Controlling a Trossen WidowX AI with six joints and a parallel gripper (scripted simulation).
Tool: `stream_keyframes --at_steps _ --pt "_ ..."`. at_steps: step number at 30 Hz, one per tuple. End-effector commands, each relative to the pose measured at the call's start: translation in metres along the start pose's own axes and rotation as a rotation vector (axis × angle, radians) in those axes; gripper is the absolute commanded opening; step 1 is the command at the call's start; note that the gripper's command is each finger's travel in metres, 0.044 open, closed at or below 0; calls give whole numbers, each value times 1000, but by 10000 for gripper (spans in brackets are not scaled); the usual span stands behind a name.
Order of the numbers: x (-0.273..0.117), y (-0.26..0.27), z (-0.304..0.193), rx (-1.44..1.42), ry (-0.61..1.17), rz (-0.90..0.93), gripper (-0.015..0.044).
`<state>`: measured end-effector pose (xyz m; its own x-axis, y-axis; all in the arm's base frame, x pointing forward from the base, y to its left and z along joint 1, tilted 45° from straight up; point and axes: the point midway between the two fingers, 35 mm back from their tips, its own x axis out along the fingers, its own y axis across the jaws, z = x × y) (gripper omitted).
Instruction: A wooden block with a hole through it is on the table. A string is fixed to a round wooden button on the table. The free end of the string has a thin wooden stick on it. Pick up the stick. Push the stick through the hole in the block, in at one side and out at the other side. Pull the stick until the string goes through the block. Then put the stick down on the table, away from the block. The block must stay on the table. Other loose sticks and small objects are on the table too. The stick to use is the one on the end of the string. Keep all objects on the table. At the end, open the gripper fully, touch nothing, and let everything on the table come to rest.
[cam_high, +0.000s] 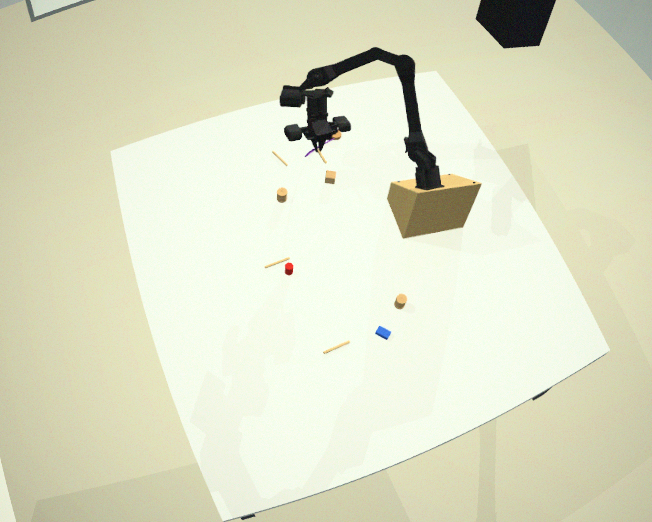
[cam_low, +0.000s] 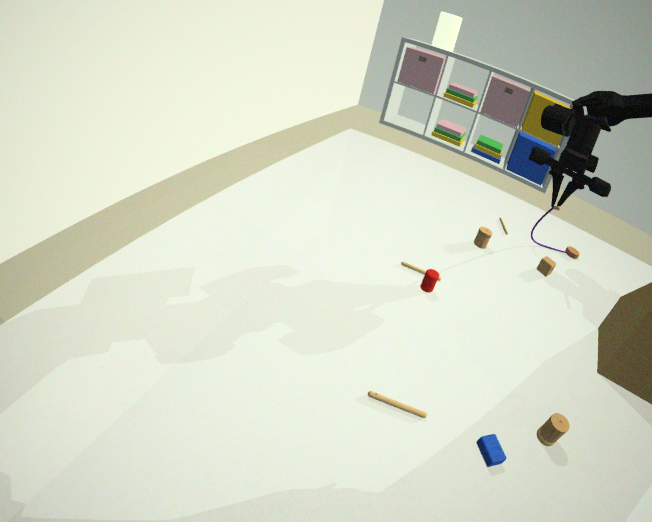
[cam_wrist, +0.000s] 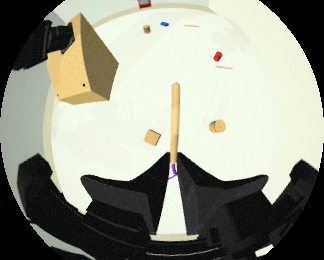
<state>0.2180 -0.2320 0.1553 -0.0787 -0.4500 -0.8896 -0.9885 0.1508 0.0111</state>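
Stick of pale wood (cam_high: 322, 156) (cam_low: 556, 207) (cam_wrist: 175, 122), the one with the purple string (cam_high: 310, 151) (cam_low: 532, 231) (cam_wrist: 174, 170) at its end, is up in the air over the tabletop (cam_high: 190, 217) (cam_low: 272, 217) (cam_wrist: 240, 110), gripped near its string end in the claw (cam_high: 318, 149) (cam_low: 555, 206) (cam_wrist: 173, 155), whose tips are nearly together on it. Seen from the wrist, its free end points toward twelve o'clock. The string curves down to the round wooden button (cam_high: 336, 135) (cam_low: 571, 252), at about two o'clock from the claw in the top view. Taking that same view for my clock, the wooden block (cam_high: 330, 177) (cam_low: 545, 266) (cam_wrist: 152, 137) sits at five, apart from the stick; I can't make out its hole. At seven stands a short wooden peg (cam_high: 281, 194) (cam_low: 482, 237) (cam_wrist: 217, 126), and near nine lies a thin loose stick (cam_high: 279, 158) (cam_low: 503, 225). Well down toward half past six is another loose stick (cam_high: 277, 262) (cam_low: 413, 268) (cam_wrist: 224, 67), with a red cylinder (cam_high: 288, 268) (cam_low: 429, 280) (cam_wrist: 218, 56) just beside one end. Farther off, a blue brick (cam_high: 383, 332) (cam_low: 491, 450) (cam_wrist: 164, 24) has a second wooden peg (cam_high: 401, 301) (cam_low: 552, 429) (cam_wrist: 146, 29) at its one o'clock and a third loose stick (cam_high: 336, 347) (cam_low: 397, 404) (cam_wrist: 191, 25) between its eight and nine.
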Motion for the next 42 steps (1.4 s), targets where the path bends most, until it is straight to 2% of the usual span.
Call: stream_keyframes --at_steps 1,42 --pt "-2 -6 -4 -66 1 19 0" --pt "-15 -48 -43 -668 4 211 0"
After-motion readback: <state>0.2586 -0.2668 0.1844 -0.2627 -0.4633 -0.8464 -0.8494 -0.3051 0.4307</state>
